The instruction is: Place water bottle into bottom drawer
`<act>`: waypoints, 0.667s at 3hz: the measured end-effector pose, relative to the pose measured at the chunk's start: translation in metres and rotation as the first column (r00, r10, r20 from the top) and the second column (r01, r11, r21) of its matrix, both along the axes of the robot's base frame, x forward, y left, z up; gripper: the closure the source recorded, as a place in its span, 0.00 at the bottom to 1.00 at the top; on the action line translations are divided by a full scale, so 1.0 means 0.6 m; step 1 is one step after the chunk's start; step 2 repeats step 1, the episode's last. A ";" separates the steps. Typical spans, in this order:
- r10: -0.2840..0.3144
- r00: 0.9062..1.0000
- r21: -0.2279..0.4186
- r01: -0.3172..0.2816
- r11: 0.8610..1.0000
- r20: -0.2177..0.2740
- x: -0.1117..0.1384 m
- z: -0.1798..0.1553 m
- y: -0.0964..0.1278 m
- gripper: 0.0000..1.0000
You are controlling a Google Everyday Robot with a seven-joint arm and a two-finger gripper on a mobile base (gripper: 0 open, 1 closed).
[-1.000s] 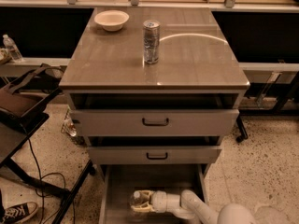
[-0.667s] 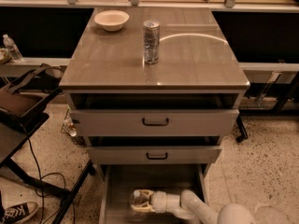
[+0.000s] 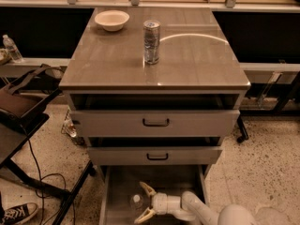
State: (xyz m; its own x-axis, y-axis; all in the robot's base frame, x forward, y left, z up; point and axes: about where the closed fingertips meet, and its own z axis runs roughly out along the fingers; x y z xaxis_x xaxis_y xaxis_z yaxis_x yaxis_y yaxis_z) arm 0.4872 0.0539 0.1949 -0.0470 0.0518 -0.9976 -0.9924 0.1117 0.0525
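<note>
- Nearest the camera, at the lower edge of the view, the bottom drawer [image 3: 165,178] stands pulled out, and the robot's white arm [image 3: 199,211] reaches into it from the right.
- At the arm's end, the gripper [image 3: 139,202] sits low over the drawer floor with its two fingers splayed wide; it clamps nothing.
- Between those spread fingers is the water bottle [image 3: 135,201], inside the drawer and left of its middle, with its white cap showing. Whether it stands or lies, and whether a finger touches it, cannot be told.
- The bottle looks like thin clear plastic, so it is probably light, smooth and yielding under a hard squeeze. The ribbed body below the cap is the sound place to grip, and a nudge would likely tip or roll it.
- Just above, the middle drawer [image 3: 157,156] and top drawer [image 3: 156,122] are partly out and overhang the bottom drawer's rear, so they stand in the way of a move up toward the rear.
- Farther back, on the cabinet top [image 3: 197,60], a silver can [image 3: 151,41] stands upright and a pale bowl [image 3: 111,19] sits near the far left corner, both well apart from the work.
</note>
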 end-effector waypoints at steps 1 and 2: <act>0.000 1.000 0.000 0.000 1.000 0.000 0.000 0.000 0.000 0.00; 0.000 1.000 0.000 0.000 1.000 0.000 0.000 0.000 0.000 0.00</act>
